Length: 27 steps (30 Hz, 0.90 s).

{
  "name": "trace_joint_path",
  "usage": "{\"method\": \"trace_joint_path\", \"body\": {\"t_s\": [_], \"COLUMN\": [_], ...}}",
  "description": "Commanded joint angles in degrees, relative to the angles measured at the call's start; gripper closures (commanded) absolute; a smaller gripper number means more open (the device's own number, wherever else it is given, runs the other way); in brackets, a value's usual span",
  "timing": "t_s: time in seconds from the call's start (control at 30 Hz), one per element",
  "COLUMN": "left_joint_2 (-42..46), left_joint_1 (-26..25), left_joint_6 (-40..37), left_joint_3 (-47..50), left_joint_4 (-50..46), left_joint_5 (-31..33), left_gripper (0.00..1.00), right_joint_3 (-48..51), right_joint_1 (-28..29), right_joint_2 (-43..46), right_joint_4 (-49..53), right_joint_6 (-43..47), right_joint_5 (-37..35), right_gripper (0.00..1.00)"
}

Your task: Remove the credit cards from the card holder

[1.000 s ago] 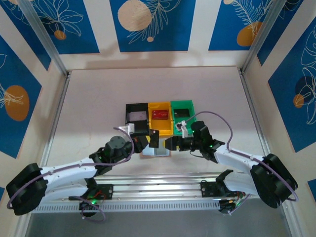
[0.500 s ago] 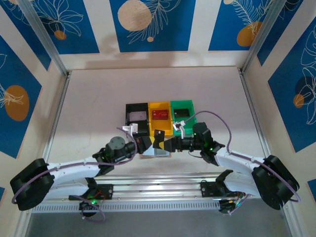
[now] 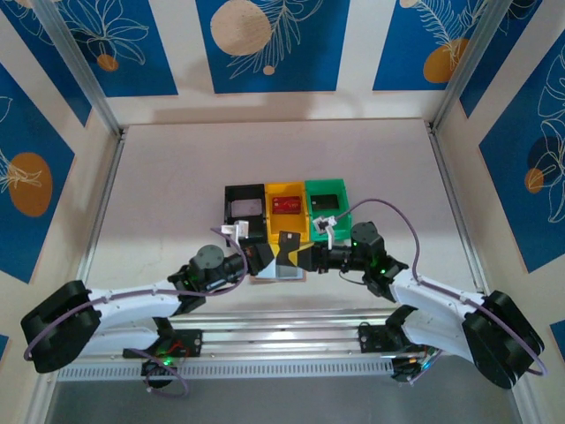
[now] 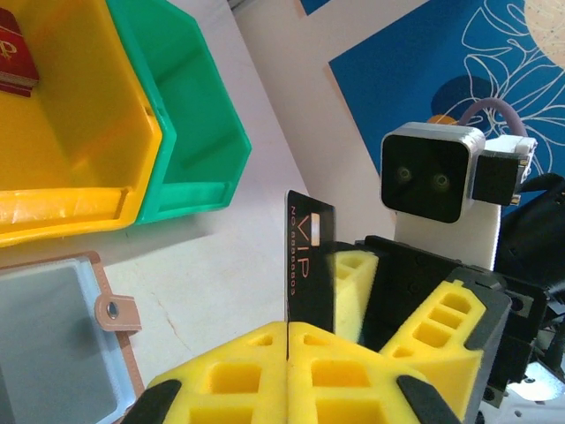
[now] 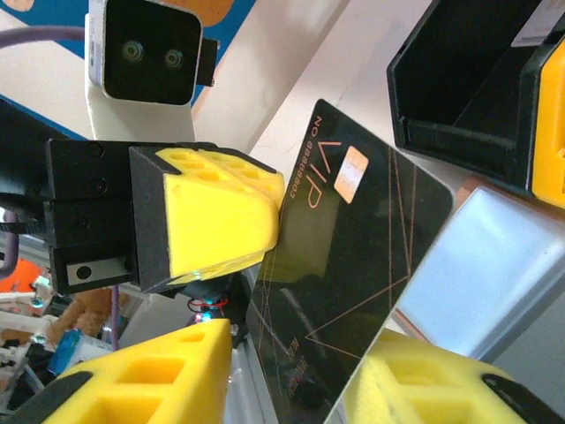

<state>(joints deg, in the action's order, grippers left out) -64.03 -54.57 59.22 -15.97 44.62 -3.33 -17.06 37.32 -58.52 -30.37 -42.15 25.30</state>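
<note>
**Figure.** Nearest the arm bases, we see the left gripper [image 4: 289,334] pressed together on the left edge of a black credit card [image 4: 309,256], holding it above the table. The right gripper [image 5: 300,375] faces it, with one yellow pad on each side of the same card. They do not pinch it yet. Just beneath lies the card holder [image 4: 53,344], open, with its grey pocket upward. Beyond it stand a black bin [image 3: 227,208], a yellow bin [image 3: 286,186] containing a red credit card [image 3: 286,205], and a green bin [image 3: 327,183].
</note>
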Motion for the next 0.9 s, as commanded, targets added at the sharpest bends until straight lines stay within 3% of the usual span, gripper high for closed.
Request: {"method": "trace_joint_path", "body": {"t_s": [0.0, 0.17, 0.23, 0.37, 0.47, 0.57, 0.67, 0.73, 0.8, 0.87], "left_joint_2": [-1.2, -1.6, -1.2, 0.3, 3.5, 9.9, 16.2, 17.9, 17.1, 14.3], "left_joint_1": [-0.8, -0.9, -0.8, -0.8, -0.4, 1.3, 4.9, 8.4, 12.8, 15.4], "left_joint_6": [-0.9, -0.8, -1.0, -1.6, -3.3, -8.2, -16.5, -21.2, -25.6, -29.4], "left_joint_3": [-0.9, -0.9, -1.0, -1.6, -3.1, -7.3, -14.7, -19.7, -25.1, -30.1], "left_joint_4": [2.2, 2.2, 1.7, -1.8, -8.7, -24.3, -43.4, -54.2, -62.5, -68.9], "left_joint_5": [-1.6, -1.1, -0.8, -0.4, -1.5, -3.4, -6.0, -8.9, -15.5, -21.6], "left_gripper": [1.00, 1.00, 1.00, 0.99, 0.72, 0.54, 0.44, 0.32, 0.23, 0.21], "right_joint_3": [0.8, 0.5, 0.3, 0.3, -0.6, -2.5, -4.3, -5.1, -5.4, -5.4], "right_joint_1": [0.7, 0.8, 0.8, 0.7, 0.5, -0.4, -1.0, -1.0, -0.7, -0.2], "right_joint_2": [1.7, 2.9, 3.2, 3.6, 4.7, 6.3, 6.1, 5.4, 4.8, 4.6], "right_joint_4": [-0.7, 0.9, 2.0, 3.3, 7.3, 14.2, 19.0, 20.6, 21.0, 20.7], "right_joint_6": [0.6, 1.2, 1.5, 1.7, 2.9, 5.3, 7.5, 8.5, 8.7, 9.0], "right_joint_5": [-0.5, -0.7, -0.7, -0.6, 0.0, 1.5, 6.7, 10.8, 13.7, 14.8], "right_gripper": [0.72, 0.87, 1.00, 1.00, 1.00, 1.00, 1.00, 1.00, 1.00, 1.00]}}
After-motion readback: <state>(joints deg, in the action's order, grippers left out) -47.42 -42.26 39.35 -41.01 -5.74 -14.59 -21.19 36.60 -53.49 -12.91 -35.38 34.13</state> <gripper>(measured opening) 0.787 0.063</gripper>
